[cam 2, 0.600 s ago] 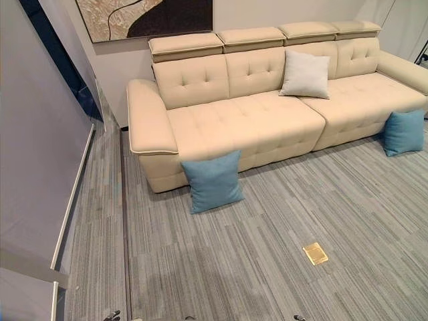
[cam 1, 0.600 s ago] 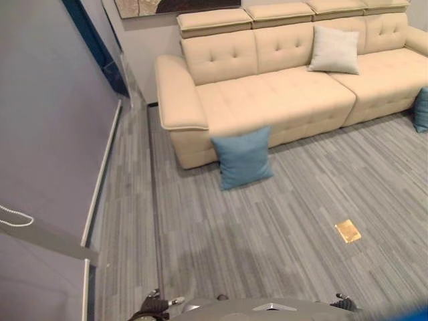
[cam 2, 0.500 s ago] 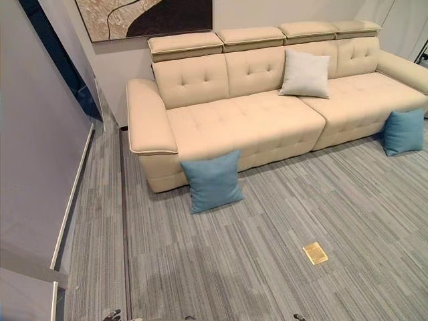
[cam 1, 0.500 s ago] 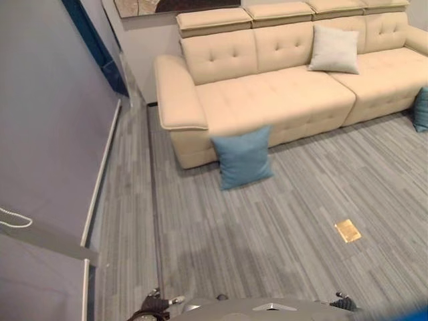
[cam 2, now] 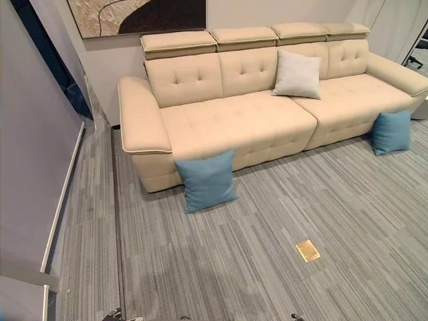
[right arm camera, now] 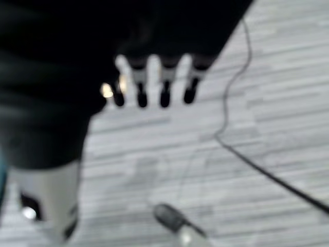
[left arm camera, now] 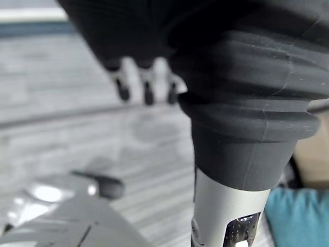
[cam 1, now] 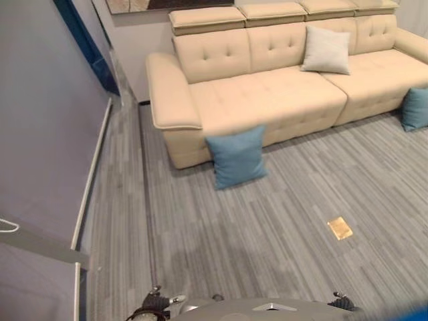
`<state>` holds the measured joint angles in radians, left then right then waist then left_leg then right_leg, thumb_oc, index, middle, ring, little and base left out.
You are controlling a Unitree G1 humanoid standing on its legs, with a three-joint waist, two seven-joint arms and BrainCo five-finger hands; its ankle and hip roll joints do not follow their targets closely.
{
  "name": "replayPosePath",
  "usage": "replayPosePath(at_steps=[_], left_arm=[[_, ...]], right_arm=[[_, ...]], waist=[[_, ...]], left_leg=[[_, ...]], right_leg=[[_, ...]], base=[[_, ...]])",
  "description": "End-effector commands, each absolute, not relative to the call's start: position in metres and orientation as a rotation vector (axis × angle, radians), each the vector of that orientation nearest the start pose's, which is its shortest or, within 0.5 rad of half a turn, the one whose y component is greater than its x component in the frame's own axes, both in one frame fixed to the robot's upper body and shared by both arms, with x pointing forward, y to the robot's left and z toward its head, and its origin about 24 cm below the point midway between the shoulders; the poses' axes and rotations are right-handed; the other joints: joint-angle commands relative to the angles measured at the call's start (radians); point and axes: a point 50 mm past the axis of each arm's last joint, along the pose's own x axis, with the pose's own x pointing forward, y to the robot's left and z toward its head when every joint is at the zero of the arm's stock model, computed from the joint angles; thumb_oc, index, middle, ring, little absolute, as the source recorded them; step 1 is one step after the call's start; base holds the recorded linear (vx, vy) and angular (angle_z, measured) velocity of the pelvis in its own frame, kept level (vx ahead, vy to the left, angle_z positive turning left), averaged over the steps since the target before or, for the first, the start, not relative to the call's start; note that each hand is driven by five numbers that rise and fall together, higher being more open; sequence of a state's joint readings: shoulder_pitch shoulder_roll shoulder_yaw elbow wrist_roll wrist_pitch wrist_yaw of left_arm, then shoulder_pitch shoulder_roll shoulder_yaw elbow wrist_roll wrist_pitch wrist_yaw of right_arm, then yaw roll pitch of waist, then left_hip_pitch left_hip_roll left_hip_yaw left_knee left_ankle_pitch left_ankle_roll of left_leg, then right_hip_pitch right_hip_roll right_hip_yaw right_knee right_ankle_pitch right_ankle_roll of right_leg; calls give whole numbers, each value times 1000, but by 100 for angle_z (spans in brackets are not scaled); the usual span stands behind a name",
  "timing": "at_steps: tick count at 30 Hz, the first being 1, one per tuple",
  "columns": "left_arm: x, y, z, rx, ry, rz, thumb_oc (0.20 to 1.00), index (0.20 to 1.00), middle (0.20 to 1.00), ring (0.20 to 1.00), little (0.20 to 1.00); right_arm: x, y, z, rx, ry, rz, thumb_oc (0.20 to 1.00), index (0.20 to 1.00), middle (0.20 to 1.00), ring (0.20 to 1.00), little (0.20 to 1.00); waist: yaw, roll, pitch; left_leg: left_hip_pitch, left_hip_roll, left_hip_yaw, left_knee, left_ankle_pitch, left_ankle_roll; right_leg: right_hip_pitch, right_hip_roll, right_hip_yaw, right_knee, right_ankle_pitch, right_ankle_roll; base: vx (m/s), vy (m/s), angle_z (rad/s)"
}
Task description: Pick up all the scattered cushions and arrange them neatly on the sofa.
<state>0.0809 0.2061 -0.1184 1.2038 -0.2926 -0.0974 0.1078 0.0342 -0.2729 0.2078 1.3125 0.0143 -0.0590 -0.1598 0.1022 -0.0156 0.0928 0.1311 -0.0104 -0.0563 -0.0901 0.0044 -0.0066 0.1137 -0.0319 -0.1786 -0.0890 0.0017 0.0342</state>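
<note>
A beige sofa point(cam 1: 267, 100) stands against the far wall. One blue cushion point(cam 1: 235, 157) sits on the floor, leaning on the sofa's front near its left arm; a corner of this blue cushion point(left arm camera: 298, 216) appears in the left wrist view. A second blue cushion point(cam 2: 392, 132) rests on the floor against the sofa's right end. A pale grey cushion point(cam 2: 297, 74) stands upright on the seat against the backrest. My left hand point(left arm camera: 146, 85) and right hand point(right arm camera: 164, 82) hang low over the carpet, fingers straight, holding nothing, far from the cushions.
A small brass floor plate point(cam 2: 307, 251) lies in the grey striped carpet between me and the sofa. A grey partition wall point(cam 1: 40, 134) runs along the left side. A framed picture point(cam 2: 134, 13) hangs above the sofa.
The whole picture has shifted slightly left, so the camera has turned a little to the right. The cushions and both hands stay where they were.
</note>
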Motion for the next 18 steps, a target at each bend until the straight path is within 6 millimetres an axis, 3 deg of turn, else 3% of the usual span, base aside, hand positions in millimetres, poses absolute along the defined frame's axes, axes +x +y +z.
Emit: replayPosePath(at_steps=[1, 9, 12, 14, 16, 17, 18], left_arm=[[86, 232, -162, 98, 1156, 293, 1000, 1000, 1000, 1000, 1000], [91, 237, -160, 113, 1146, 303, 1000, 1000, 1000, 1000, 1000], [96, 241, -158, 100, 1124, 320, 1000, 1000, 1000, 1000, 1000], [100, 242, -156, 98, 1110, 320, 1000, 1000, 1000, 1000, 1000], [101, 243, -156, 103, 1113, 319, 1000, 1000, 1000, 1000, 1000], [104, 244, -155, 94, 1096, 327, 1000, 1000, 1000, 1000, 1000], [104, 244, -155, 93, 1096, 327, 1000, 1000, 1000, 1000, 1000]], right_arm=[[90, -243, -159, -473, 1197, -94, 1000, 1000, 1000, 1000, 1000], [113, -235, -155, -475, 1130, -68, 1000, 1000, 1000, 1000, 1000], [124, -229, -153, -473, 1094, -42, 1000, 1000, 1000, 1000, 1000], [128, -226, -152, -469, 1080, -35, 1000, 1000, 1000, 1000, 1000], [128, -225, -153, -471, 1079, -26, 1000, 1000, 1000, 1000, 1000], [130, -226, -152, -488, 1074, -15, 1000, 1000, 1000, 1000, 1000], [130, -226, -152, -488, 1074, -15, 1000, 1000, 1000, 1000, 1000]], waist=[[13, -33, 48], [36, -41, 76], [40, -44, 111], [40, -40, 128], [49, -43, 129], [57, -53, 129], [57, -51, 131]], left_leg=[[-23, -26, -25, 43, -43, -1], [-67, -41, -14, 125, -83, 30], [-76, -49, -23, 171, -103, 55], [-75, -42, -22, 183, -112, 62], [-59, -41, -19, 186, -132, 63], [-36, -42, -18, 173, -146, 60], [-33, -40, -19, 172, -147, 59]], right_leg=[[25, -57, -33, 24, -2, 96], [-56, -82, -15, 172, -23, 111], [-155, -102, -10, 356, 41, 141], [-200, -109, -16, 425, 52, 143], [-230, -128, -54, 428, 49, 135], [-248, -138, -98, 348, 51, 123], [-244, -136, -99, 346, 51, 123]], base=[[5, 81, 1], [-17, 73, -12], [-13, 83, -14], [54, 81, -10], [161, 39, -19], [129, -31, -5], [251, -91, -11]])
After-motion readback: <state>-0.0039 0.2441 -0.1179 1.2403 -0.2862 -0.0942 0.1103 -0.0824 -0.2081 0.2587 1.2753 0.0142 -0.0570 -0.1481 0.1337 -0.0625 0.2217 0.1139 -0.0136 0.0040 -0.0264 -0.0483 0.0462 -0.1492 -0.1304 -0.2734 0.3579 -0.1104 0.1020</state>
